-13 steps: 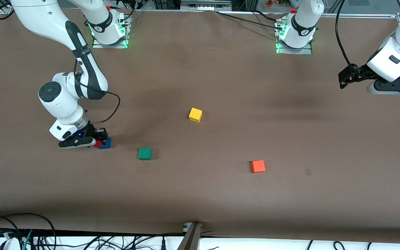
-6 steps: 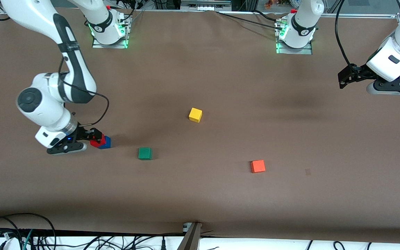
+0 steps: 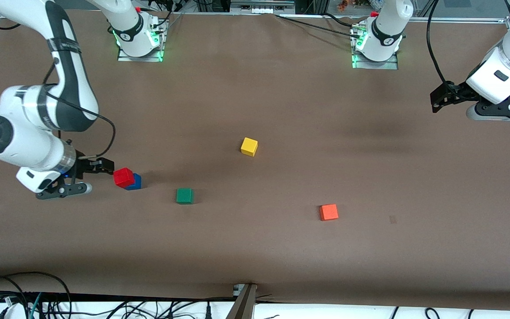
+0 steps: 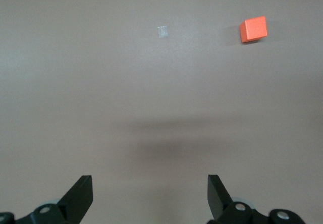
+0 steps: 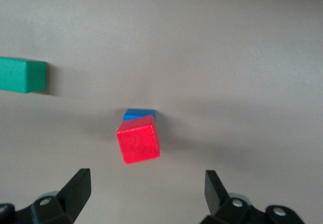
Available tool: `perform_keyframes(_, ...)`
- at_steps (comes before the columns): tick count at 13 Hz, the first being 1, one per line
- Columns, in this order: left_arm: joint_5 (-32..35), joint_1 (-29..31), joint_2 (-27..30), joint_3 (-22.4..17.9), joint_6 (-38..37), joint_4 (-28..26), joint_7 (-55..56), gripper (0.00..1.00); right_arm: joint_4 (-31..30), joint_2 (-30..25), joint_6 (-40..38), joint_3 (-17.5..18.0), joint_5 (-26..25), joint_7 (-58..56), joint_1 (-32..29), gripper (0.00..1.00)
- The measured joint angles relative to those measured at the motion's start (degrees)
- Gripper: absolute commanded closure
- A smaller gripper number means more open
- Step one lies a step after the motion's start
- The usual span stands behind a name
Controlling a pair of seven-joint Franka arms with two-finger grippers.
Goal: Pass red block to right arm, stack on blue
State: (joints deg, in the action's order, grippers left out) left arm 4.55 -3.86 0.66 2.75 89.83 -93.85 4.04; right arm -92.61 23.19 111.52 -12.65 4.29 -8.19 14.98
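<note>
Brown paper-covered table [image 3: 281,110] across the front view, cables along its near edge. Red block [image 3: 123,177] sits on blue [image 3: 135,182], skewed and overhanging. Right gripper [image 3: 98,167] hangs just beside the stack toward the right arm's end, jaws spread, holding nothing. Left gripper [image 3: 441,98] waits over the left arm's end, also spread wide. Green cube [image 3: 184,196], yellow cube [image 3: 249,146] and orange-red cube [image 3: 328,212] well apart.

From the left wrist: bare surface, orange-red cube [image 4: 253,29], empty open fingers [image 4: 81,198].

From the right wrist: red block [image 5: 138,139] twisted on blue [image 5: 139,114]. Likely risk: toppling off if nudged, given the overhang.
</note>
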Motion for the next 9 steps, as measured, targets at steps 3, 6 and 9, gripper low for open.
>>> perform_keyframes(3, 0.00, 0.00, 0.00, 0.12, -0.02, 0.00, 0.00, 0.00, 6.04, -0.21, -9.28, -0.97, -0.01, 0.00, -0.02, 0.00)
perform_keyframes(6, 0.00, -0.02, 0.00, 0.24, -0.09, 0.01, 0.00, 0.00, 11.26, -0.88, -18.59, -1.25, -0.01, 0.00, -0.10, 0.00)
perform_keyframes(9, 0.00, -0.04, 0.00, 0.31, -0.09, 0.04, 0.00, 0.00, 11.86, -5.59, -22.07, -1.29, -0.14, 0.01, -0.84, 0.00)
